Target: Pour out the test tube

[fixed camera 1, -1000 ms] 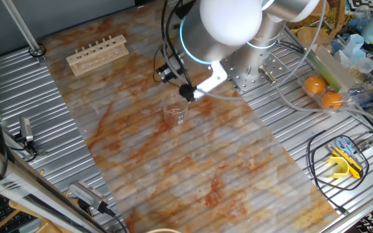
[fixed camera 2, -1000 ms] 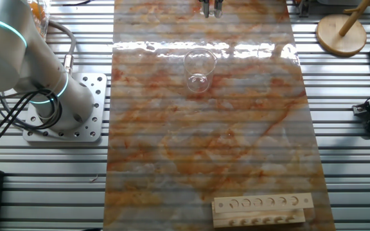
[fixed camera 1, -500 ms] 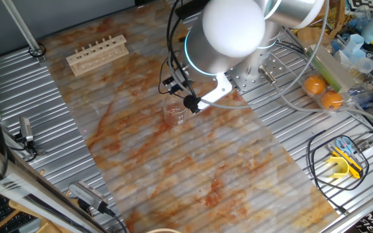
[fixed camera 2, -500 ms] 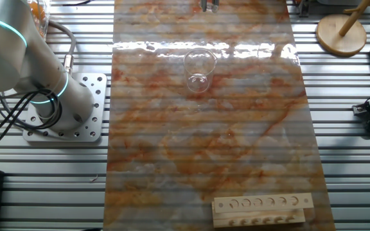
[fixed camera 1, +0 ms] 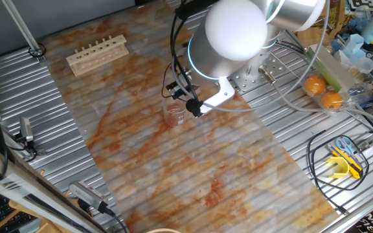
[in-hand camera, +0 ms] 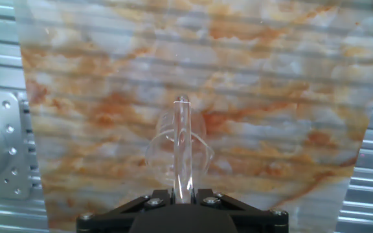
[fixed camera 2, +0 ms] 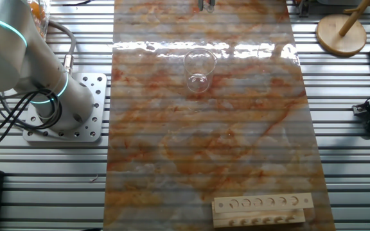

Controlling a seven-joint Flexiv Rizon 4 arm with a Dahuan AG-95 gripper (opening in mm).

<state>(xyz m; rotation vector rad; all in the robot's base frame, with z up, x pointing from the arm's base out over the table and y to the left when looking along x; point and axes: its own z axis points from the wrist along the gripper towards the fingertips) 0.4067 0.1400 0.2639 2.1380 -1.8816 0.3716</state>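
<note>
Hand view: the gripper (in-hand camera: 182, 195) pinches the base of the test tube (in-hand camera: 182, 145), its fingers pressed against the glass; the slim clear tube points away from the camera, its far open end lying over the rim of the clear beaker (in-hand camera: 177, 150) standing on the marbled orange-and-white mat (in-hand camera: 290, 97). One fixed view: the arm (fixed camera 1: 235, 32) has shifted slightly right and nearer since half a second ago, hovering beside the beaker (fixed camera 1: 175, 114); the pale wooden rack (fixed camera 1: 97, 53) sits unmoved at far left. Other fixed view: the beaker (fixed camera 2: 198, 69) and rack (fixed camera 2: 263, 210) stay put.
</note>
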